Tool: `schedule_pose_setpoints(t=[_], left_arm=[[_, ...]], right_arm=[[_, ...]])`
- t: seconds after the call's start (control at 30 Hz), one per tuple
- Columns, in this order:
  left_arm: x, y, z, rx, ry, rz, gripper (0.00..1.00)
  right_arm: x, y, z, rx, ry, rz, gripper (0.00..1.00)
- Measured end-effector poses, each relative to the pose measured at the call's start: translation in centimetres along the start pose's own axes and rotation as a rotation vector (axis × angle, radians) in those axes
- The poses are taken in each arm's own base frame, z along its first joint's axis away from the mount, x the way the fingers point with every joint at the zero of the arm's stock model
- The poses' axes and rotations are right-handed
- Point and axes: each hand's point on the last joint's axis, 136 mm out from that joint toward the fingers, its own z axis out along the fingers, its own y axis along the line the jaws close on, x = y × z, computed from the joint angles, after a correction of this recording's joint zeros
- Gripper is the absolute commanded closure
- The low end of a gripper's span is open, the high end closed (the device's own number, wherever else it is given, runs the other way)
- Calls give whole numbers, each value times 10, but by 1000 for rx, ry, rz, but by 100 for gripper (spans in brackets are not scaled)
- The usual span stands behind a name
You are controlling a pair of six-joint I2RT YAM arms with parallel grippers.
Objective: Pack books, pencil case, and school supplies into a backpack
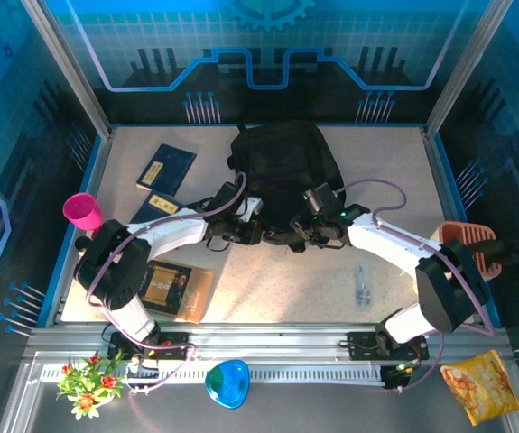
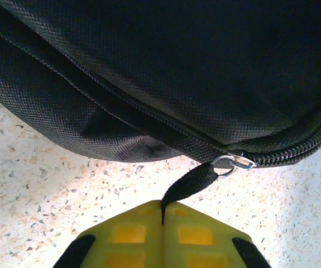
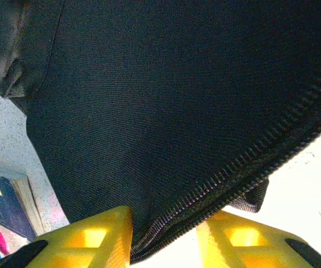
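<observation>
The black backpack (image 1: 282,162) lies at the table's back centre. My left gripper (image 2: 163,207) is shut on the black fabric pull strap (image 2: 192,183) that hangs from the silver zipper slider (image 2: 234,163) on the backpack's near edge. My right gripper (image 3: 164,229) stands open, with the backpack's zipped seam (image 3: 216,184) running down between its yellow fingers (image 3: 107,234). Both grippers meet at the near edge, the left gripper (image 1: 241,231) and the right gripper (image 1: 318,227). One navy book (image 1: 166,169) lies at the back left, a second navy book (image 1: 155,207) partly under my left arm, and the black-and-tan book (image 1: 173,289) at the front left.
A pink cup (image 1: 82,212) stands at the left edge. A pen (image 1: 362,285) lies on the table at the front right. An orange object (image 1: 471,245) sits at the right edge. Off the table in front are a blue object (image 1: 227,382), flowers (image 1: 88,379) and a snack bag (image 1: 485,386).
</observation>
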Motion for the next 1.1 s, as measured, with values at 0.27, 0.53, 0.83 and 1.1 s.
schedule_pose_setpoints(t=[0.27, 0.53, 0.83, 1.1], left_arm=[[7, 3, 2, -4, 10, -11, 100], [10, 3, -1, -2, 1, -19, 100], [7, 5, -12, -1, -42, -39, 100], [6, 7, -13, -1, -50, -44, 100]], right_arm=[[-5, 24, -37, -120, -45, -397, 40], [-3, 66, -24, -218, 54, -807, 41], [21, 71, 34, -279, 265, -945, 46], [36, 54, 39, -304, 341, -973, 61]])
